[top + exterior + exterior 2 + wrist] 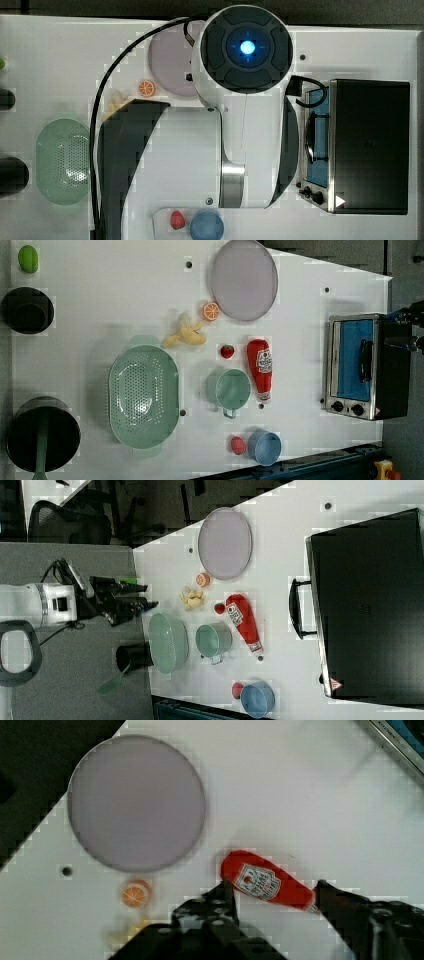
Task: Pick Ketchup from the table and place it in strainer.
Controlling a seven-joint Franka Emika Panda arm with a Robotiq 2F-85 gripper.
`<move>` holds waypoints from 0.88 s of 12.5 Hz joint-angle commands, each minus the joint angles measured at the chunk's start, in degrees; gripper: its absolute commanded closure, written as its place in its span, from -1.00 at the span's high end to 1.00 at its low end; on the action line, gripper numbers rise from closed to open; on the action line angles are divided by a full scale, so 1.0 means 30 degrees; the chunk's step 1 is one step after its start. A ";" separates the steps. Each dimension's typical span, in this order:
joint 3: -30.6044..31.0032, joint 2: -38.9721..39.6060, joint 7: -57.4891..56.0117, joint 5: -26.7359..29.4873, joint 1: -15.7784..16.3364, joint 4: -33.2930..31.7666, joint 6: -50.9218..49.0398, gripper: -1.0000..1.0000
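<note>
1. The claw [272,895] is high above the table [300,315], and its two fingers [222,897] are apart with nothing held between them
2. In the wrist view the ketchup bottle [265,882] lies on its side far below the claw, and it shows in the gap between the two fingers
3. The claw does not touch the bottle
4. In the left view the ketchup bottle [260,369] lies flat on the table with its white cap at the lower end
5. A small green bowl [231,389] with a handle sits just beside the bottle, on the left view's left
6. A little red strawberry [227,351] sits near the fat end of the bottle
7. The strainer [143,396] is a big pale green basket with holes in the bottom, and it is empty
8. The strainer is well apart from the bottle, past the green bowl on the left view's left
9. In the right view the claw [145,596] hangs in the air off the table's edge in the picture, on the side where the strainer [167,642] stands
10. A round lilac plate [136,802] and an orange slice [135,893] also show below the claw in the wrist view
11. A yellow banana [186,333] lies near the orange slice
12. A blue bowl [264,447] has another strawberry [238,445] right next to it
13. A toaster oven [362,365] stands on the far side of the bottle from the strainer
</note>
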 commanded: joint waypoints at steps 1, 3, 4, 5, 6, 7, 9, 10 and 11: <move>0.1374 -0.4535 -0.0714 0.0275 -0.2221 -0.2344 -0.2664 0.59; 0.1513 -0.4281 -0.1119 0.0276 -0.2183 -0.2622 -0.2623 0.99; 0.1626 -0.4017 -0.1527 0.0277 -0.2125 -0.2842 -0.2614 1.00; 0.1784 -0.3688 -0.1986 0.0277 -0.2090 -0.3121 -0.2601 1.00; 0.1964 -0.3296 -0.2518 0.0280 -0.2052 -0.3459 -0.2547 1.00; 0.2126 -0.2846 -0.3057 0.0283 -0.2006 -0.3826 -0.2325 1.00; 0.2428 -0.1826 -0.4411 0.0284 -0.1952 -0.4563 -0.0919 1.00; 0.2549 -0.1294 -0.5465 0.0284 -0.1937 -0.4890 0.0050 1.00; 0.2666 -0.0765 -0.6832 0.0281 -0.1925 -0.5215 0.1021 1.00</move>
